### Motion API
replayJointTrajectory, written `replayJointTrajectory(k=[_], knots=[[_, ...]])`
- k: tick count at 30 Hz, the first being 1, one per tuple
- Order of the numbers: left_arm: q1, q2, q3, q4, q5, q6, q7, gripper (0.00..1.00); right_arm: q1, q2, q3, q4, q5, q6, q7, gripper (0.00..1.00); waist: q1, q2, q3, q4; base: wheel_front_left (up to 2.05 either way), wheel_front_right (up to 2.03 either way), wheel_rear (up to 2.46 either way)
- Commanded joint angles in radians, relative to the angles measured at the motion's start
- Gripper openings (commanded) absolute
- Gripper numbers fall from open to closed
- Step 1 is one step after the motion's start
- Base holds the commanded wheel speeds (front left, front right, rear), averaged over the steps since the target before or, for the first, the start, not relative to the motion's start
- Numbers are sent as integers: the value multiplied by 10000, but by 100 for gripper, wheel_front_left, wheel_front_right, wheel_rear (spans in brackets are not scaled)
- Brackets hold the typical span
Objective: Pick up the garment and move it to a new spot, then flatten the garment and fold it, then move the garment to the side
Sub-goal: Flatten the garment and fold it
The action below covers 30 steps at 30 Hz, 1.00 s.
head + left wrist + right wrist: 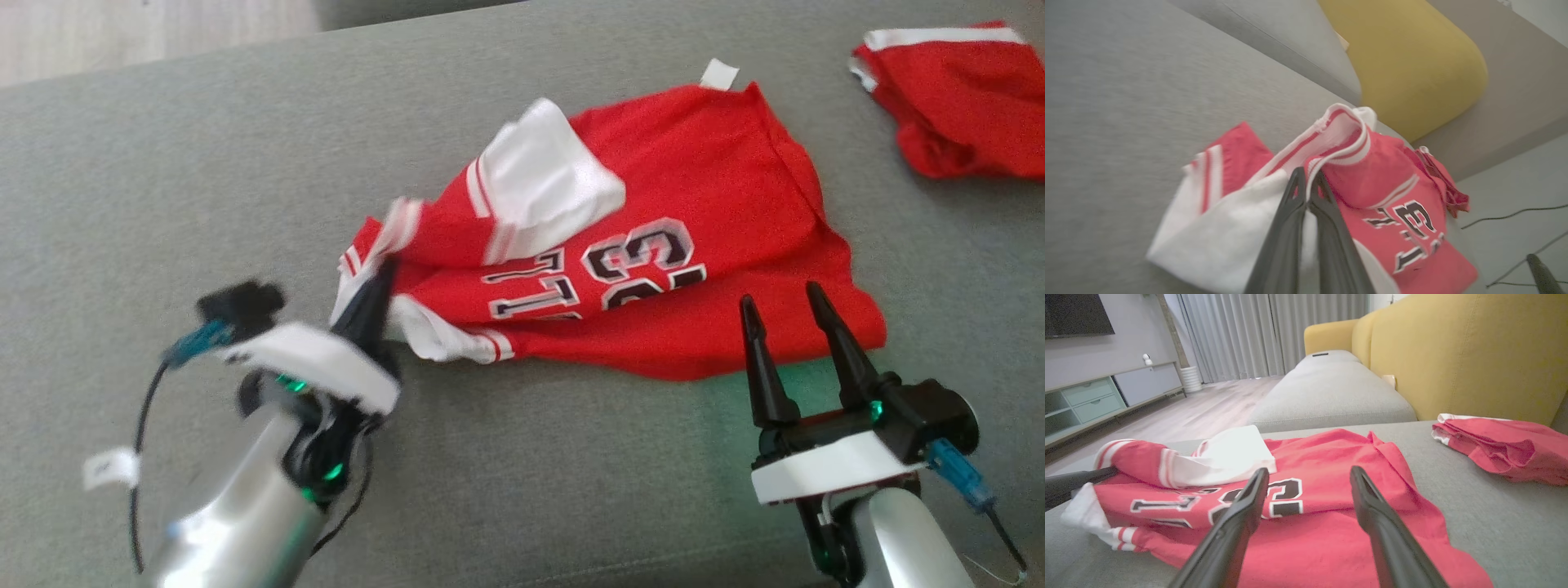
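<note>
The garment (694,212) is a red jersey with white sleeves and black-and-white letters, lying rumpled on the grey sofa seat (163,180). My left gripper (384,273) is shut on the garment's striped collar edge at its left end; the left wrist view has the fingertips pinched together on that white-and-red trim (1331,134). My right gripper (784,300) stands open over the garment's near right hem, nothing between its fingers. In the right wrist view the garment (1331,465) spreads out ahead of the open right gripper (1309,473).
A second red garment (955,106) lies bunched at the far right of the seat, also the bundle (1498,445) in the right wrist view. A yellow sofa back (1453,351) rises behind. A small white tag (110,467) lies near my left arm.
</note>
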Motion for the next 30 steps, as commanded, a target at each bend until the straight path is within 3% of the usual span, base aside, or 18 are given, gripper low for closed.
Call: replayJointTrajectory(k=[1,5,6,7,13,16,17,21,26,30], knots=[[-426,328,950,-414,457,-65,-136,0,-46,-26,178,-326,-105,-9,-107,100,0,-1,3,194,0,0,0],[637,246,2075,-525,1529,-95,-140,0,49,-26,157,-312,-250,-9,-107,100,0,-1,-66,388,0,0,0],[813,214,2282,-544,1773,-99,-140,78,64,-26,163,-309,-272,-9,-107,100,0,-1,-68,411,0,0,0],[958,195,2428,-509,2010,-75,-140,100,74,-26,182,-302,-292,-9,-107,100,0,-1,-63,430,0,0,0],[1337,285,3602,-1297,3625,629,-141,100,70,-26,235,-301,-298,-9,-107,100,0,-1,55,415,0,0,0],[1662,489,4143,-2581,5260,1344,-142,100,54,-26,253,-311,-256,-9,-107,100,0,-1,199,332,0,0,0],[1847,574,3938,-3467,6399,1555,-142,100,47,-26,215,-337,-232,-9,-107,100,0,-1,323,318,0,0,0],[1595,641,2535,-4045,8228,1559,-32,100,-26,-26,216,-337,-231,-9,-107,100,0,-1,570,309,0,0,0],[429,-21,636,-3385,9673,1115,1032,100,-258,-26,284,-330,-222,-9,-107,100,0,-1,888,293,0,0,0],[-789,-645,-280,-2436,10604,1012,1540,100,-477,-26,370,-302,-237,-9,-107,100,0,-1,1120,238,0,0,0]])
